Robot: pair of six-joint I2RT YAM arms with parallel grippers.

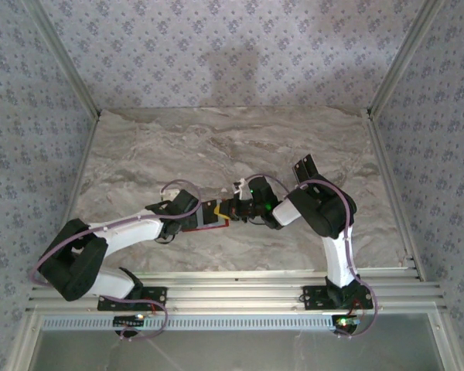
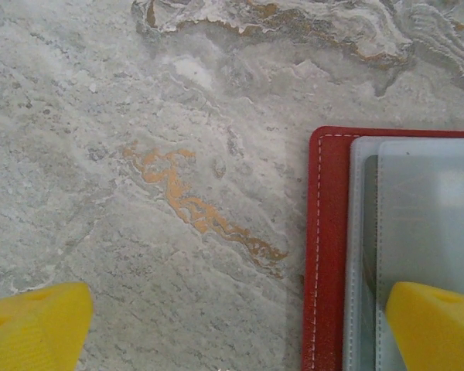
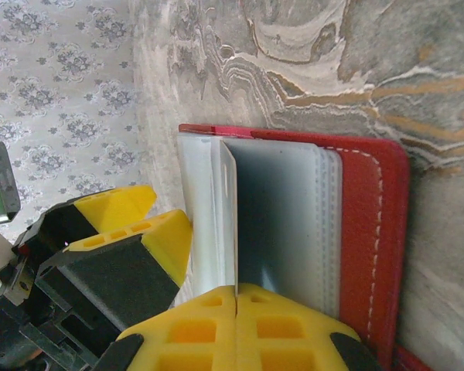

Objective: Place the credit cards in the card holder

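The red card holder lies open on the marble table between both grippers, its grey clear sleeves facing up. My left gripper is open wide. One yellow finger rests over the sleeves and the other finger is over bare table. My right gripper is shut on a thin stiff sheet with a rounded corner, seemingly a credit card. The sheet stands on edge between the holder's sleeves. The left gripper's finger sits beside the sleeve stack. In the top view both grippers meet at the holder.
The marble table stretches beyond the arms, fenced by patterned walls and metal posts. A metal rail runs along the near edge by the arm bases.
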